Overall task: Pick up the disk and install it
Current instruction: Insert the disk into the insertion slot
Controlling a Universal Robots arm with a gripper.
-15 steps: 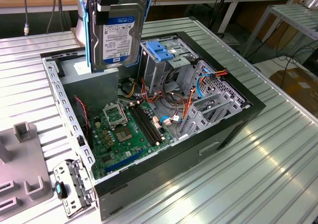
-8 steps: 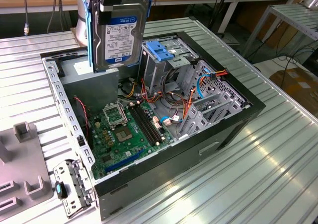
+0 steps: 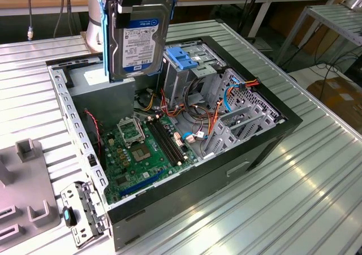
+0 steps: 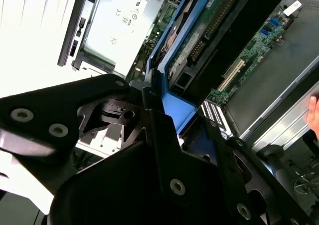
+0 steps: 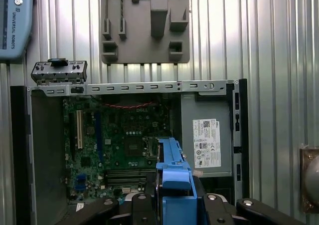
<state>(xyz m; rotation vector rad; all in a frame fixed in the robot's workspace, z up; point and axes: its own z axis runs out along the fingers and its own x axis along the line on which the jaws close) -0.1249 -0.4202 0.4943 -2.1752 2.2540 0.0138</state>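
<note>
Starting at the exterior view's left: a grey plate (image 3: 22,176) with raised blocks lies on the ribbed table (image 3: 300,198). Just beside it, at the case's near corner, is a small slotted bracket (image 3: 82,212). The case (image 3: 186,195) lies open upward. Over its rear left corner the gripper (image 3: 134,3) shows at the top edge, clamped on the disk (image 3: 138,40) by its upper end. The disk hangs upright above the case, label toward the camera, with blue rails down both long edges. Below it sits the power supply (image 3: 104,91). The disk's lower edge overlaps it in this view, and I cannot tell the gap. In the second wrist view the black fingers (image 4: 159,135) close across the blue rail, and the disk's circuit side faces the open case. In the first wrist view the disk's (image 5: 174,180) rail end lies between the board (image 5: 119,135) and the power supply's white sticker (image 5: 207,142). Further right in the exterior view the board lies flat on the case floor. Then comes the cage (image 3: 184,60) with its light-blue top, then orange and blue cables (image 3: 214,119) toward the case's right end.
</note>
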